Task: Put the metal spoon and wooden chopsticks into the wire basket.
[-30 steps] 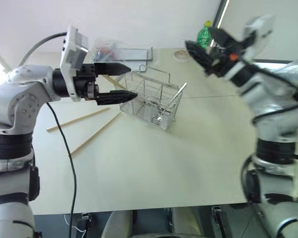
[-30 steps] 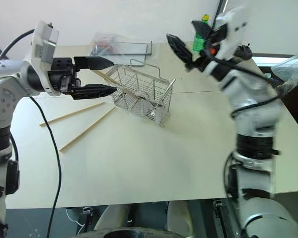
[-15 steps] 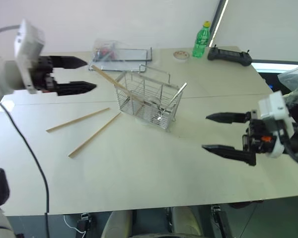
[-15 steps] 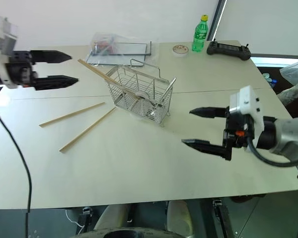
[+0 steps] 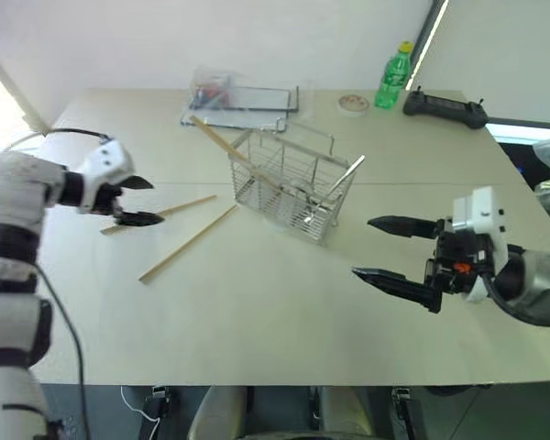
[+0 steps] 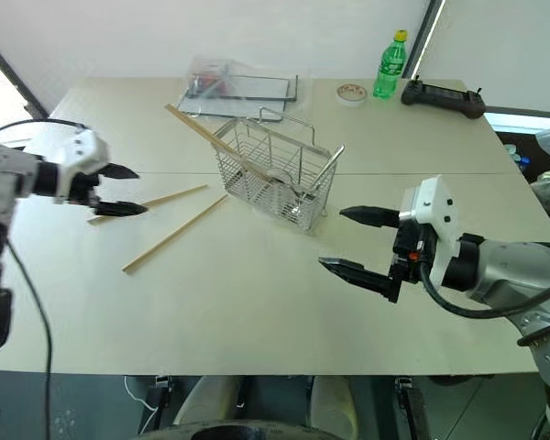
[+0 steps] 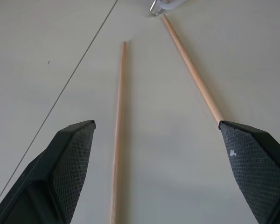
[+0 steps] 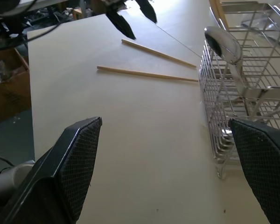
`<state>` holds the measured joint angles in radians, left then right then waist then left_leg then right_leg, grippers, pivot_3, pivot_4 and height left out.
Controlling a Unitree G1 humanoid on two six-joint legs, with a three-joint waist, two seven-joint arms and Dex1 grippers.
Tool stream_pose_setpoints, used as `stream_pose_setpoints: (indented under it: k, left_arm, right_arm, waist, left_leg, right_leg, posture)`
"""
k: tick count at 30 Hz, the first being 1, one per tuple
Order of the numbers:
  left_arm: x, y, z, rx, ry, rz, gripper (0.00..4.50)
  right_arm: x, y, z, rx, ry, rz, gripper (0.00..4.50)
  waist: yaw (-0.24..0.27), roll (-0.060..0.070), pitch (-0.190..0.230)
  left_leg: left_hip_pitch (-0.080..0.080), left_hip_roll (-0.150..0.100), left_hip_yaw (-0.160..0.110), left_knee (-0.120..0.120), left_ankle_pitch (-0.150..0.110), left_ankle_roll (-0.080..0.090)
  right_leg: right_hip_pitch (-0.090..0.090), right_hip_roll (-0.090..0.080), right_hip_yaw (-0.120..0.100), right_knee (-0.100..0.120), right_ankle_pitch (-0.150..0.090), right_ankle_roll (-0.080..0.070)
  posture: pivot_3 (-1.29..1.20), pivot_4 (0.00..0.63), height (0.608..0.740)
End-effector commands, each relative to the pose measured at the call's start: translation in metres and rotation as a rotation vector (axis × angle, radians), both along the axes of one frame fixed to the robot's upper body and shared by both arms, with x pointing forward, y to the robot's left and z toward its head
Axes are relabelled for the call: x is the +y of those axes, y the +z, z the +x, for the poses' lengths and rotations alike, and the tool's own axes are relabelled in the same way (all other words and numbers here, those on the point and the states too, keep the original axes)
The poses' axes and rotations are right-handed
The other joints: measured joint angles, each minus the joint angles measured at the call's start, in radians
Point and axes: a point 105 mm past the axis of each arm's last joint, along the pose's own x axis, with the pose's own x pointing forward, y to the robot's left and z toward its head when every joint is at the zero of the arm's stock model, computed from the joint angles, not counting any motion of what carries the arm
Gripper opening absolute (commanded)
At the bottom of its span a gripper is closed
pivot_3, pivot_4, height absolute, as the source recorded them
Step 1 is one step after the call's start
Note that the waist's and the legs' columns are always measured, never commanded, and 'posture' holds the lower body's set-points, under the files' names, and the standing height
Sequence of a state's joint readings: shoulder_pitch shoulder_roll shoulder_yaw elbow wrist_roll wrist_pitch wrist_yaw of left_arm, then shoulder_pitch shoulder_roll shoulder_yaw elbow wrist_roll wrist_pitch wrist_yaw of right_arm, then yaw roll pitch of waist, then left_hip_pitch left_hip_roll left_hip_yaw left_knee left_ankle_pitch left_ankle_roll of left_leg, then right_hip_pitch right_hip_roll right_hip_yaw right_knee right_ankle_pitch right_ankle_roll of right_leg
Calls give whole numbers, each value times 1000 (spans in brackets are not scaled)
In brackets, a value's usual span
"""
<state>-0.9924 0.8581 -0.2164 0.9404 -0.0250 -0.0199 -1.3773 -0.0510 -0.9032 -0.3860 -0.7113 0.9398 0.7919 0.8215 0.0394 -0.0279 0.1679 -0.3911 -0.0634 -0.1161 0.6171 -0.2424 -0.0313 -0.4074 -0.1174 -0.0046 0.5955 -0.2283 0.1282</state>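
Observation:
The wire basket (image 5: 291, 186) stands mid-table, with the metal spoon (image 8: 223, 42) leaning inside it. One of the wooden chopsticks (image 5: 227, 149) rests in the basket and sticks out over its left rim. Two more lie flat on the table left of it, one (image 5: 170, 210) nearer my left gripper, the other (image 5: 187, 243) in front of it. My left gripper (image 5: 154, 202) is open, low over the near chopstick's left end. In the left wrist view one stick runs between its fingers (image 7: 60, 177), the other behind the right fingertip. My right gripper (image 5: 362, 246) hangs open and empty, right of the basket.
At the table's far side lie a flat clear tray (image 5: 257, 96) with a plastic bag, a small round lid (image 5: 353, 104), a green bottle (image 5: 394, 64) and a black controller (image 5: 445, 105). Bare tabletop stretches between the grippers and along the front edge.
My left gripper went left and down from the basket's rim to the chopsticks on the table. My right arm dropped from high at the back to low on the right, then held. The view shifted.

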Motion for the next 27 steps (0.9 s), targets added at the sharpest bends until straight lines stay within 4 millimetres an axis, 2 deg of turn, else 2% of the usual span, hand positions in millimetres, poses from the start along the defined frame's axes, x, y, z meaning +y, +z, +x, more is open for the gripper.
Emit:
stream_pose_setpoints:
  k: [1, 9, 21, 27]
  left_arm:
    - [-5, 11, 16, -80, 2, 59, 4500]
    - [-28, -1, 40, -117, 52, 99, 4500]
    - [-21, -17, 49, -127, 174, 150, 4500]
    - [-21, -34, 49, -87, 218, 149, 4500]
  right_arm:
    - [1, 8, -6, -38, 5, -4, 4452]
    - [-2, 6, -14, -25, -59, 18, 4452]
    - [-8, 11, -15, -28, -169, 73, 4452]
    - [-10, 13, -13, -34, -204, 81, 4452]
  waist:
    - [-1, 0, 0]
    - [-3, -1, 0]
    - [-1, -1, 0]
    - [-1, -1, 0]
  left_leg:
    - [0, 0, 0, 0, 0, 0]
    - [1, -3, 0, 0, 0, 0]
    - [1, -3, 0, 6, 0, 1]
    - [1, -3, 0, 7, 0, 1]
  right_leg:
    - [0, 0, 0, 0, 0, 0]
    - [0, 0, 0, 2, 1, 1]
    - [3, 0, 0, 2, 2, 4]
    - [4, 0, 0, 2, 3, 4]
  posture:
    - [0, 150, 725]
    - [0, 150, 725]
    - [0, 150, 725]
    - [0, 150, 725]
